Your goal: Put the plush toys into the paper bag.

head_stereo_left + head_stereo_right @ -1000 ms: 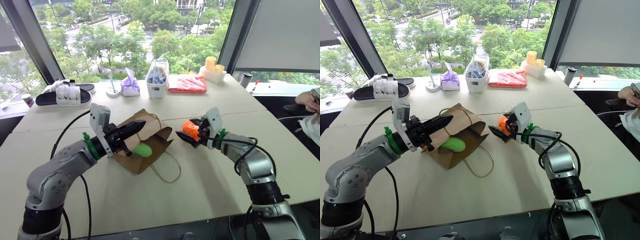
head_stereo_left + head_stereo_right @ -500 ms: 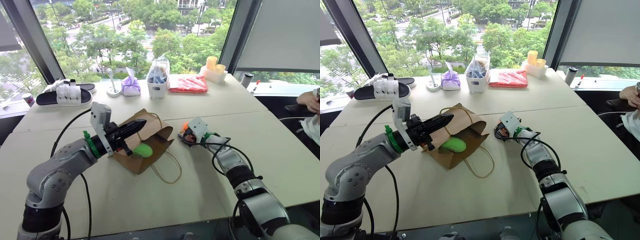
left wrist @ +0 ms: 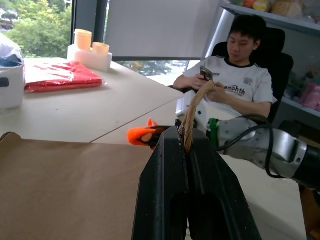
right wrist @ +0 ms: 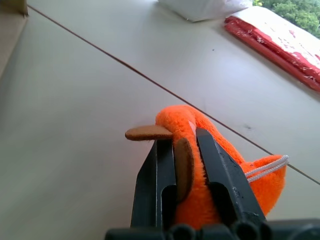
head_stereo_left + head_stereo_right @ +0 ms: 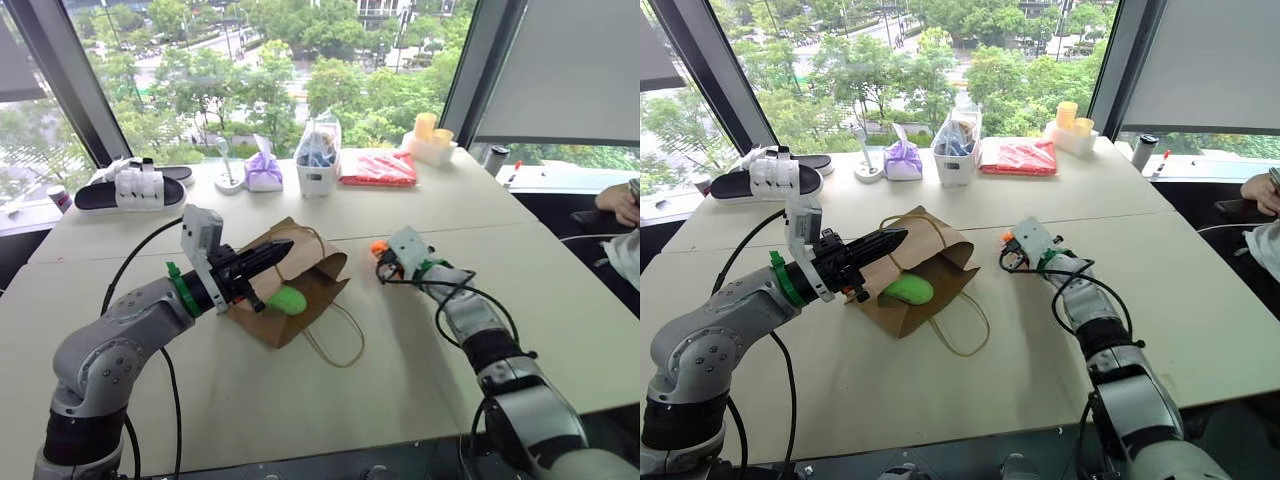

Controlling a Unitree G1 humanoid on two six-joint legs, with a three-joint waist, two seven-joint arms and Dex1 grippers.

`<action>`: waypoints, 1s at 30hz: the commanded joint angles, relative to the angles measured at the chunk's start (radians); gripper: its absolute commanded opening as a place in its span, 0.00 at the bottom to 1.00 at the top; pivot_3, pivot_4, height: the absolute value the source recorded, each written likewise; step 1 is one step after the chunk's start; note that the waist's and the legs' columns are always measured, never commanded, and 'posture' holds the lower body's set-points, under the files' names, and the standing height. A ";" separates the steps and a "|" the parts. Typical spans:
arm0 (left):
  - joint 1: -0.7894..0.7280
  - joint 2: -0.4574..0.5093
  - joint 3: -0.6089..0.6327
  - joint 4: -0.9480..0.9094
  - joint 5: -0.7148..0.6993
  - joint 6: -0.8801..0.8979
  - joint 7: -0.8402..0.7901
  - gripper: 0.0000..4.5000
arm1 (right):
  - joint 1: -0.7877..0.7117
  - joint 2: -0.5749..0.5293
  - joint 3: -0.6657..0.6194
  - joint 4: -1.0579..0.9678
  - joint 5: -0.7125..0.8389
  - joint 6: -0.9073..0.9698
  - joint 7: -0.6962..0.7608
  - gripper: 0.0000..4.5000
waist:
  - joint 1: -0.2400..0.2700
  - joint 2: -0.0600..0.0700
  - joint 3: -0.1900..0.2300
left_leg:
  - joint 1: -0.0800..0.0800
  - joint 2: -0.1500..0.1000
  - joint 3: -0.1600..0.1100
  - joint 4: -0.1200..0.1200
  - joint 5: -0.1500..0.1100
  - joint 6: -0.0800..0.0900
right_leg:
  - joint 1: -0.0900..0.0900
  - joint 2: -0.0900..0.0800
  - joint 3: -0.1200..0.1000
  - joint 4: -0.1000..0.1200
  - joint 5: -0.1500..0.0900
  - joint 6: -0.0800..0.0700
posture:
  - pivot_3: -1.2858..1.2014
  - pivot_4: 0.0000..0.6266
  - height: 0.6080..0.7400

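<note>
The brown paper bag (image 5: 305, 262) lies on its side on the table, mouth toward me, with the lime-green plush toy (image 5: 288, 298) inside its opening. My left gripper (image 5: 272, 252) is shut on the bag's twisted paper handle (image 3: 196, 101) and holds the upper edge up. To the bag's right, low over the table, my right gripper (image 4: 182, 137) is shut on the orange plush toy (image 4: 176, 118). That orange toy (image 5: 379, 246) shows just past the gripper's tip, a short way from the bag.
Along the table's far edge stand black-and-white slippers (image 5: 130, 186), a purple tied pouch (image 5: 263, 172), a white tub with a clear plastic bag (image 5: 315, 166), a red packet (image 5: 375, 168) and yellow cups (image 5: 428, 134). A person (image 3: 240, 75) sits at the right side.
My right gripper has come down from a raised pose to just above the table, shifted slightly right, and its jaws have closed on the orange toy. The left arm has kept still.
</note>
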 commanded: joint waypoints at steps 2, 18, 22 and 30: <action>-0.031 0.001 0.017 -0.006 -0.011 -0.015 -0.004 0.00 | 0.125 -0.043 -0.057 -0.423 0.175 0.219 0.135 0.00 | -0.004 0.000 0.000 | 0.000 0.000 -0.001 0.000 0.000 0.000 | 0.000 0.000 0.000 0.000 0.000 0.000 | 0.52 0.24 1.00; -0.081 0.012 0.015 0.039 -0.027 0.008 -0.033 0.00 | 0.274 0.220 0.114 -0.644 0.315 0.391 0.078 0.00 | -0.004 0.000 0.000 | 0.001 0.001 -0.001 0.001 0.000 0.000 | 0.001 0.001 0.000 0.001 0.000 0.000 | 0.52 0.24 1.00; -0.085 0.005 0.013 0.018 -0.040 0.014 -0.006 0.00 | 0.189 0.334 0.152 -0.463 0.264 0.292 0.021 0.00 | -0.004 0.000 0.000 | 0.001 0.000 -0.001 0.001 0.000 0.000 | 0.000 0.001 0.000 0.001 0.000 0.000 | 0.52 0.24 1.00; -0.068 0.010 0.027 -0.003 -0.059 0.020 0.015 0.00 | -0.004 0.463 0.155 -0.099 0.135 0.004 -0.091 0.00 | -0.007 0.000 0.000 | 0.001 0.001 -0.001 0.000 0.001 -0.001 | -0.001 0.001 0.000 0.001 0.000 0.000 | 0.52 0.24 1.00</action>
